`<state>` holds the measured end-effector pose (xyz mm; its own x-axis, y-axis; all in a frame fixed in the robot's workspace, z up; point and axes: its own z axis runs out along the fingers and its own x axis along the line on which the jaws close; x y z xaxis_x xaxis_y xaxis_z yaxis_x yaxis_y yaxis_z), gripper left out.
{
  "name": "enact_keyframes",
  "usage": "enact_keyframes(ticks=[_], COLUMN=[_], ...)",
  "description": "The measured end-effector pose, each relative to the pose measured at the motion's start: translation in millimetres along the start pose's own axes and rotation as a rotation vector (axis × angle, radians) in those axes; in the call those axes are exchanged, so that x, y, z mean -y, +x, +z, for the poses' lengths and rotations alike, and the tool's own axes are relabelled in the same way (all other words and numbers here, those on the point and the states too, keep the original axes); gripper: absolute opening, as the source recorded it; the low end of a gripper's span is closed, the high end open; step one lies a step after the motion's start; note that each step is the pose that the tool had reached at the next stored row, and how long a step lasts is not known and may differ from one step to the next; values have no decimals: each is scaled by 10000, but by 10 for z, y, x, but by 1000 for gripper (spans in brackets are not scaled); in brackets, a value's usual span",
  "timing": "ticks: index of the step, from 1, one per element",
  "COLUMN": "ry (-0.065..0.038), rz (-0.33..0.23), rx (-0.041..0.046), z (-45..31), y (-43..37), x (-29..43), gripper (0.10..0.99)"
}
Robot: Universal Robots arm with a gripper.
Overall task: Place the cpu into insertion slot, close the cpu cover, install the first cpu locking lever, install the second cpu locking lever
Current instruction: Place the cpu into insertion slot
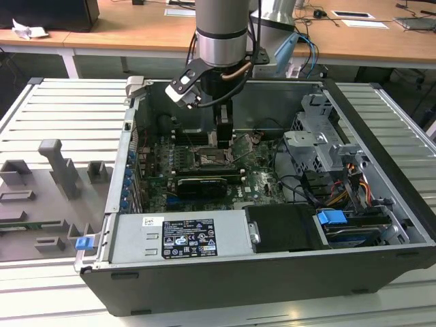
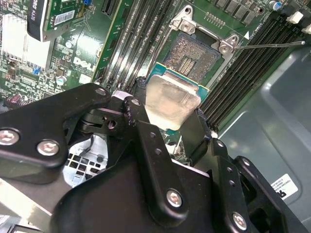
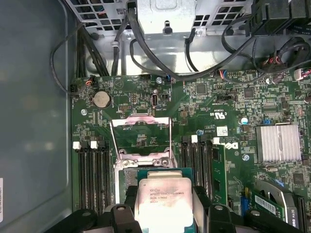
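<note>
Small print on power supply label (image 1: pixel 187 238), cpu (image 3: pixel 163 201) top: too fine to read.

In the second wrist view, I see the cpu (image 2: pixel 172 99) covering the near side of the insertion slot (image 2: pixel 197 56), while the fingers (image 2: pixel 148 145) hide two of its edges.

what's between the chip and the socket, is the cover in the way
Nothing visible is. The gripper holds the chip by the edge of the bare socket, and the cover is swung up off it.
</note>
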<state>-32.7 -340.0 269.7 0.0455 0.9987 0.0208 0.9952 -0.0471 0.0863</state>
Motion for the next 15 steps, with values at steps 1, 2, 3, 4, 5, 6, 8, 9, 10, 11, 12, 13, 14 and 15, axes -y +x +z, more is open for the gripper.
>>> enact_keyframes(ticks=[1,2,3,4,5,6,8,9,10,11,12,13,14,15], ry=[0,0,0,0,0,0,0,0,0,0,0,0,0,0], rz=[0,0,0,0,0,1,0,0,0,1,0,1,0,0], rx=[-1,0,0,0,0,0,0,0,0,0,0,0,0,0], z=[3,9,13,16,20,25,31,36,40,45,50,55,58,60], y=[0,0,0,0,0,-1,-1,-1,-1,-1,-1,-1,-1,-1], x=[0,1,1,1,2,2,3,3,4,4,4,5,5,5], gripper=[529,529,529,529,529,529,529,529,529,529,529,529,529,529])
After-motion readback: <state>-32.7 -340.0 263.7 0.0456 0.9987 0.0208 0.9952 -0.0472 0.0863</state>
